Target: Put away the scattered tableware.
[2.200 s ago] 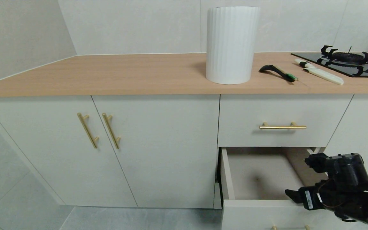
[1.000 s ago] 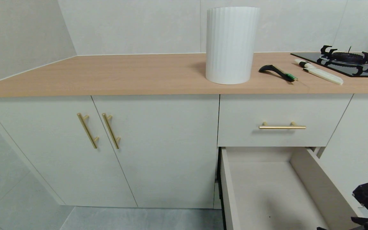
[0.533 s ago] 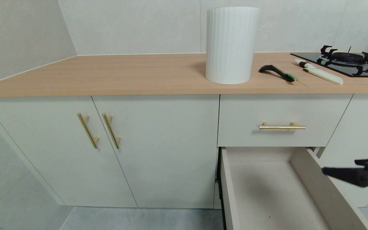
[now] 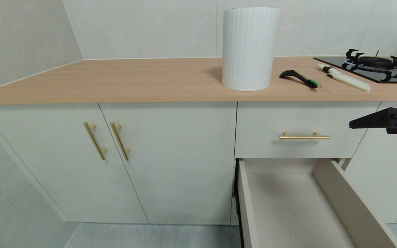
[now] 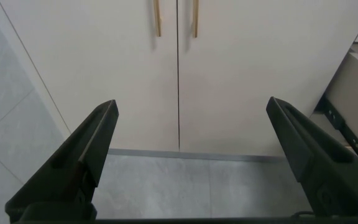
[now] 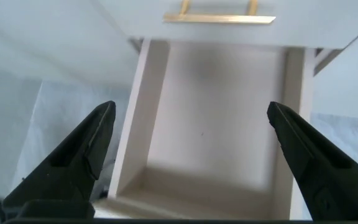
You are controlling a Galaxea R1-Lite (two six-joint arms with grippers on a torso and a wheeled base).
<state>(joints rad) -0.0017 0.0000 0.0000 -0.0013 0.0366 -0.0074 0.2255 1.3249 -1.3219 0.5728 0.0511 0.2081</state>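
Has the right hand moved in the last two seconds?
Yes. The right hand rose from beside the open drawer to just under the counter edge, right of the gold handle.

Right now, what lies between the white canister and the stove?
Utensils on the counter: a black one, green-banded wooden sticks and a white one, per the head view.

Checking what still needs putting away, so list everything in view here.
Container: one, white, ribbed, upright on the countertop.
Black utensil: one, black, right of the container.
Wooden sticks: green-banded, beside the black utensil.
White utensil: one, cream-white, beside the hob.
Hob: one, black, countertop's right end.
Countertop: one, wood-brown.
Cabinet doors: two, off-white, gold handles, below the countertop.
Upper drawer: one, off-white, shut, gold handle.
Lower drawer: one, off-white, pulled out beneath it.
Left claw: one, black, open, facing the cabinet doors.
Right claw: one, black, open, above the lower drawer.
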